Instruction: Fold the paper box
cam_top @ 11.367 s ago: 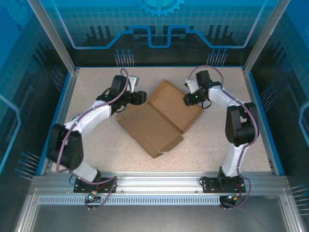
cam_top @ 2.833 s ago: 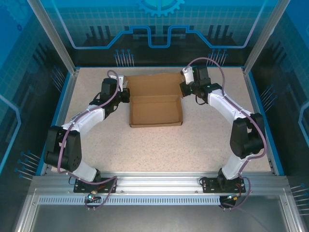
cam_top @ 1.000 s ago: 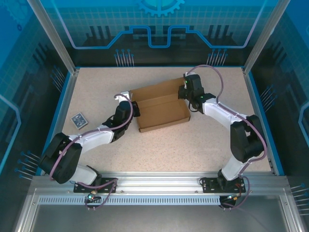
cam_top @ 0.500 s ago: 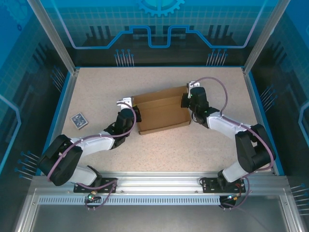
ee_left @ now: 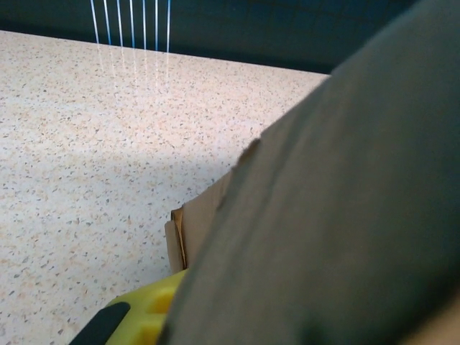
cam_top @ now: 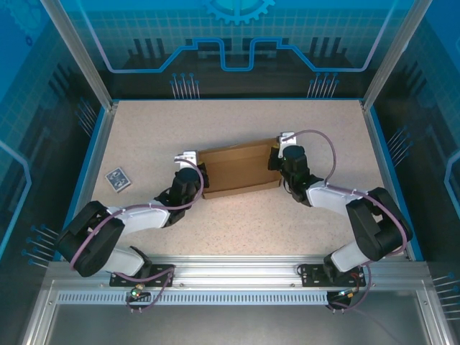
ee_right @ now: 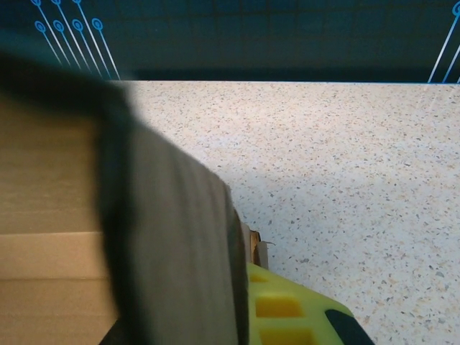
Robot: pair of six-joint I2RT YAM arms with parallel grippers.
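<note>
At the left side of the desk (cam_top: 144, 129), near its left edge and well apart from everything else, lies a small blue-and-white patterned card (cam_top: 118, 179). My left arm (cam_top: 136, 210) runs low from the near left corner towards the middle of the desk. Its left jaws meet the left end of the paper box (cam_top: 237, 168). From my left wrist I see a torn corrugated edge of the box (ee_left: 178, 236) just beside one yellow pad (ee_left: 147, 310). A large blurred dark shape covers the rest of that side. These jaws stand slightly apart, but I cannot tell whether any cardboard sits between them.

The box lies about midway between the desk's left and right edges and roughly midway from near edge to far edge. From above it is a long brown rectangle with a crease along its length. Its long sides run almost parallel to the near edge, and the right end is turned slightly towards the far edge.

At that right end are my right jaws, at the tip of the right arm (cam_top: 338, 198), which bends in from the near right corner. They are closed and sit against the box. From my right wrist the cardboard (ee_right: 43, 273) sits close on the left, with a yellow pad (ee_right: 287, 310) just beside its edge. I cannot tell whether a flap is pinched.
</note>
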